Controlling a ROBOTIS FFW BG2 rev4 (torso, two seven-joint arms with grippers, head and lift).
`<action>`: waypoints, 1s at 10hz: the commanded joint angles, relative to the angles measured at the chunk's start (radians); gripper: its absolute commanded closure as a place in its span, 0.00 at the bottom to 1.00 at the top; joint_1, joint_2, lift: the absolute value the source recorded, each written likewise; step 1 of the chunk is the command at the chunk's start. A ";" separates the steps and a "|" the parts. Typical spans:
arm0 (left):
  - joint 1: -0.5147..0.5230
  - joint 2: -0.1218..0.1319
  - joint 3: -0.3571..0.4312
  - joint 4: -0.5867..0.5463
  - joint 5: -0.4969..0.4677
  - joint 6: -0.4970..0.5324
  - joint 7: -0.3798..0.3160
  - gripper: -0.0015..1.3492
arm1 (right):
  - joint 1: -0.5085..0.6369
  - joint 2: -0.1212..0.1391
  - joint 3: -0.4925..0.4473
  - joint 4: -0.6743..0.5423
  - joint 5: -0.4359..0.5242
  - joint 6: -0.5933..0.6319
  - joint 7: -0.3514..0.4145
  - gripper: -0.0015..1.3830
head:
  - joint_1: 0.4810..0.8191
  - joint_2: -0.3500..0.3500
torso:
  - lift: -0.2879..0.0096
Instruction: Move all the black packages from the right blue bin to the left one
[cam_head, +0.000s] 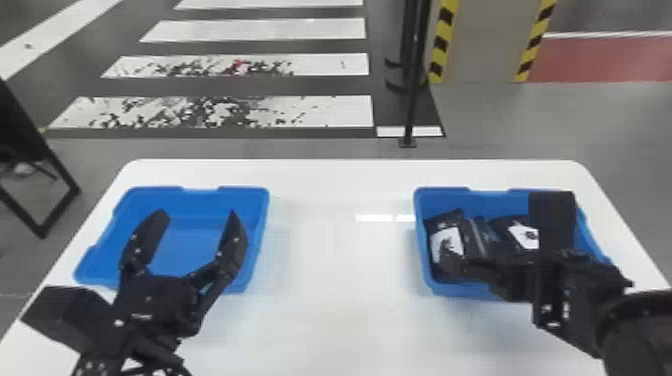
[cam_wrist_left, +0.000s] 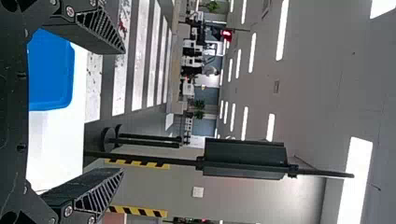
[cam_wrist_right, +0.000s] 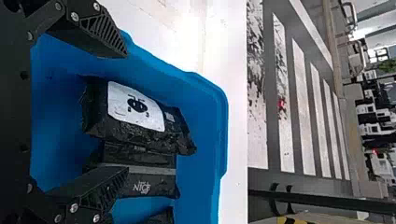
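Observation:
My left gripper (cam_head: 196, 214) stands open over the left blue bin (cam_head: 192, 194), whose bare floor shows between the fingers. In the left wrist view the same gripper (cam_wrist_left: 123, 111) has nothing between its fingers. Over the right blue bin (cam_head: 423, 220), my right gripper (cam_head: 500, 235) is open above black packages: one with a white label (cam_head: 446, 245) by the left wall, a darker one (cam_head: 477, 237) beside it and another labelled one (cam_head: 524, 236). Seen from its wrist, the right gripper (cam_wrist_right: 126, 113) has one finger partly covering a package with pale lettering (cam_wrist_right: 152, 183), beside the labelled package (cam_wrist_right: 135, 112).
A white table (cam_head: 330, 260) carries both bins, with a wide stretch of tabletop between them. Beyond its far edge stand a thin black post (cam_head: 412, 90) and a column with yellow-black striped edges (cam_head: 482, 45). A black frame (cam_head: 60, 210) stands left of the table.

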 joint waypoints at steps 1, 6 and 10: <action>0.000 -0.001 0.001 0.002 0.004 -0.002 0.000 0.11 | -0.019 -0.001 0.010 0.028 0.002 0.002 0.000 0.13 | 0.63 0.59 | 0.50; 0.000 -0.001 0.001 0.010 0.004 -0.012 0.000 0.11 | -0.073 -0.008 0.048 0.126 -0.018 -0.035 -0.001 0.23 | 0.63 0.60 | 0.50; 0.000 -0.003 0.003 0.014 0.008 -0.019 0.000 0.11 | -0.080 -0.012 0.070 0.161 -0.086 -0.077 0.000 0.75 | 0.63 0.64 | 0.50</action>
